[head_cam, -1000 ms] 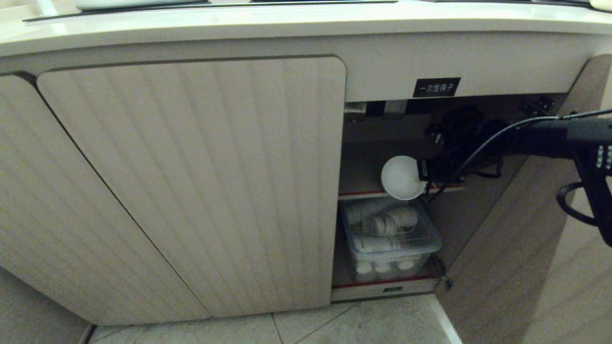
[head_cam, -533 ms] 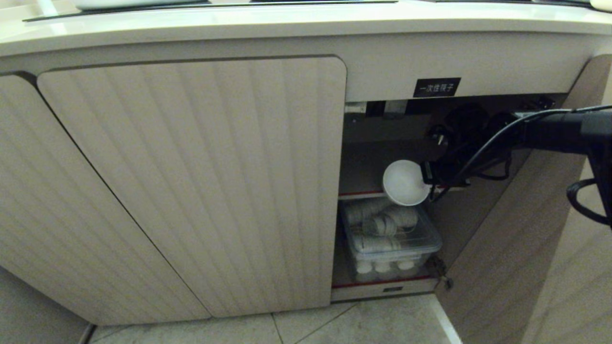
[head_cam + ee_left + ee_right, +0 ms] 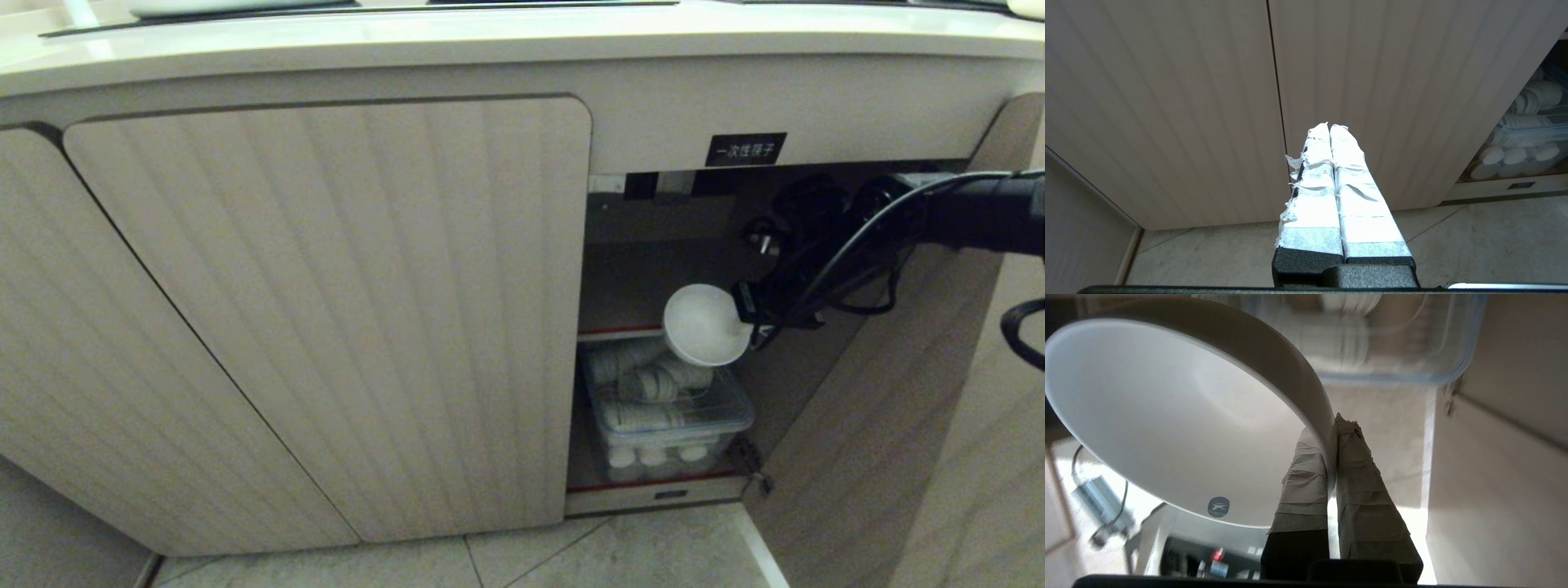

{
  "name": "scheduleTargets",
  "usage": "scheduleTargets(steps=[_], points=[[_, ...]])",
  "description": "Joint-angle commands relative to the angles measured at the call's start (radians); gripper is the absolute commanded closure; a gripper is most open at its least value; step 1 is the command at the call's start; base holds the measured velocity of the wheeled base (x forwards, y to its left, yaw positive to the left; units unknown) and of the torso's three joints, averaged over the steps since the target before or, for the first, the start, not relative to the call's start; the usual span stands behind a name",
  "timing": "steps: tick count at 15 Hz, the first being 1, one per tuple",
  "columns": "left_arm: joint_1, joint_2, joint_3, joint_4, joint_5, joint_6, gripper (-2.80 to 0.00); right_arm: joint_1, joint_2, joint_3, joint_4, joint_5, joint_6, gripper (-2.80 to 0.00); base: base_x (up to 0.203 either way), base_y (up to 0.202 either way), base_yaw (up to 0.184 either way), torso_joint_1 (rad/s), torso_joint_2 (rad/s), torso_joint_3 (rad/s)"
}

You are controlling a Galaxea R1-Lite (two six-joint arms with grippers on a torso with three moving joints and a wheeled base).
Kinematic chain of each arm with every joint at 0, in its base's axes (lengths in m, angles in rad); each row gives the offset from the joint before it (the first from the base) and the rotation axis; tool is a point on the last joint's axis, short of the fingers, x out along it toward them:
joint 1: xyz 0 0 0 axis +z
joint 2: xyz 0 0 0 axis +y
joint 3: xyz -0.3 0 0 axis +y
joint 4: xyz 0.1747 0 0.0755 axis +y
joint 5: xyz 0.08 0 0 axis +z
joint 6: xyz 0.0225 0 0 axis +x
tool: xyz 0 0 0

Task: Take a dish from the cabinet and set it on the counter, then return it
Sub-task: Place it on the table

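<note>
The dish [image 3: 704, 325], a small white bowl, hangs tilted in the cabinet's open right bay, level with the red-edged upper shelf [image 3: 616, 333]. Its hollow faces outward. My right gripper [image 3: 744, 314] reaches in from the right, shut on the bowl's rim. The right wrist view shows the dish [image 3: 1167, 416] pinched by its wall between the taped fingers of the right gripper [image 3: 1331, 433]. The cabinet [image 3: 326, 310] has ribbed beige doors under the counter [image 3: 490, 41]. My left gripper [image 3: 1329, 127] is shut and empty, low in front of the closed doors.
A clear plastic bin of stacked white cups [image 3: 665, 408] fills the lower shelf right under the bowl. The open door [image 3: 882, 392] stands at the right of the bay. A black label [image 3: 744, 149] sits above the opening. Tiled floor [image 3: 620, 555] lies below.
The right gripper has drawn the bowl to the right and a little lower, out over the shelf edge and the bin. The left arm has not moved.
</note>
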Motion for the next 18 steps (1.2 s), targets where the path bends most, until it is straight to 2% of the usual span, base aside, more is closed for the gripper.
scheduleTargets(steps=[1,9,12,18], points=[[0.000,0.000,-0.001,0.000,-0.001,0.000,0.00,0.001,-0.027,0.008,0.025,0.016,0.000,0.00,0.000,0.000,0.000,0.000,0.00,0.000],[0.000,0.000,0.000,0.000,0.000,0.000,0.00,0.002,-0.154,0.232,0.041,0.031,-0.066,0.00,0.000,0.000,0.000,0.000,0.00,0.000],[0.000,0.000,0.000,0.000,0.000,0.000,0.00,0.001,-0.222,0.333,0.036,0.065,-0.075,0.00,0.000,0.000,0.000,0.000,0.00,0.000],[0.000,0.000,0.000,0.000,0.000,0.000,0.00,0.004,-0.382,0.567,-0.059,0.112,-0.098,0.00,0.000,0.000,0.000,0.000,0.00,0.000]])
